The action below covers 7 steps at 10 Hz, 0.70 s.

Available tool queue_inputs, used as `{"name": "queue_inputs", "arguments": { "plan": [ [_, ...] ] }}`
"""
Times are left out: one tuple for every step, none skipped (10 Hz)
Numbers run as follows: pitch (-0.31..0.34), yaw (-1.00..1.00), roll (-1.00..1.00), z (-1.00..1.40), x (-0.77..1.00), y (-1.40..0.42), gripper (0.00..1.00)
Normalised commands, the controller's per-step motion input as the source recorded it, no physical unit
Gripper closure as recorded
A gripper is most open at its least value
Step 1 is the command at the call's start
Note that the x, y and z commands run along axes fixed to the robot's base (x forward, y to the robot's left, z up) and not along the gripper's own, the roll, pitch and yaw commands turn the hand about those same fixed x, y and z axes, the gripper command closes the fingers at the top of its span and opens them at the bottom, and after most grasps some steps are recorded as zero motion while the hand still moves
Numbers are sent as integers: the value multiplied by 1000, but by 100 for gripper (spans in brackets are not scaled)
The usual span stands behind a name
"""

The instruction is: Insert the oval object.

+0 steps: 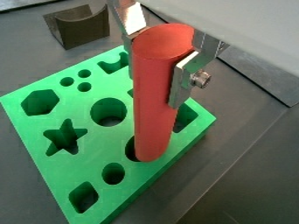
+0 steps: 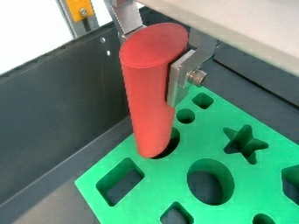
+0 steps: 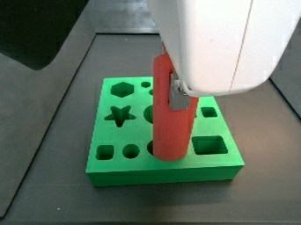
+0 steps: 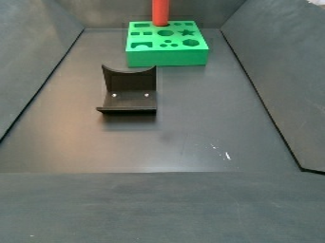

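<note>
The oval object is a long red peg (image 1: pixel 152 105), held upright by my gripper (image 1: pixel 158 52), which is shut on its upper part with silver fingers (image 1: pixel 187 79) on both sides. The peg's lower end is over the rim of a hole near the edge of the green block (image 1: pixel 82 112), and all of its length stands above the block. The other wrist view shows the same: gripper (image 2: pixel 156 48), peg (image 2: pixel 146 105), block (image 2: pixel 163 175). In a side view the white hand hides most of the gripper (image 3: pixel 172 90) above the peg (image 3: pixel 171 132) and block (image 3: pixel 165 171). Another side view shows peg (image 4: pixel 162 11) and block (image 4: pixel 165 59) far back.
The dark fixture (image 4: pixel 127 92) stands on the floor in front of the green block, apart from it; it also shows in a wrist view (image 1: pixel 76 26). Dark sloping walls (image 4: pixel 38 85) enclose the floor. The block has star, hexagon, round and square holes.
</note>
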Motion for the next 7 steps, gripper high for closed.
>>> {"name": "queue_inputs", "arguments": {
  "plan": [
    [41, -3, 0, -51, -103, 43, 100],
    [40, -26, 0, -29, -171, 83, 100],
    [41, -26, 0, 0, -186, 91, 100],
    [43, -29, 0, 0, -131, 63, 100],
    [59, -31, 66, 0, -51, 0, 100],
    [60, 0, 70, -3, 0, 3, 100],
    [54, 0, 63, -14, 89, 0, 100]
  ]
}}
